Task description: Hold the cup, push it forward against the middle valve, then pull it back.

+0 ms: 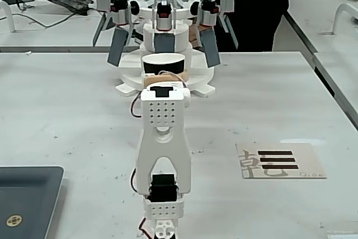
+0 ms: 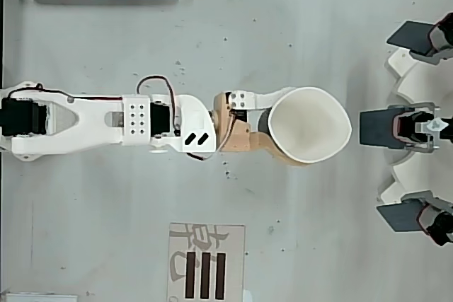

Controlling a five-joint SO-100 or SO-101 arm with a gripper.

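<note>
The cup (image 1: 163, 62), white at the rim with a black band lower down, stands just in front of the dispenser. From above, the cup (image 2: 311, 126) is pinched slightly oval. My gripper (image 2: 287, 126) is shut on it, one white finger (image 2: 277, 96) and one tan finger (image 2: 282, 156) on either side. In the fixed view my wrist hides most of the gripper (image 1: 163, 78). The middle valve (image 1: 164, 42) is an upright grey-blue flap under a black-and-white block with a red spot. In the overhead view a narrow gap shows between the cup's rim and the middle valve (image 2: 375, 129).
Slanted grey-blue flaps (image 1: 118, 46) (image 1: 210, 48) splay out on both sides of the middle one, mounted on a white round base (image 1: 126, 79). A dark tray (image 1: 28, 200) lies at the table's near left. A card with black bars (image 1: 279, 160) lies to the right.
</note>
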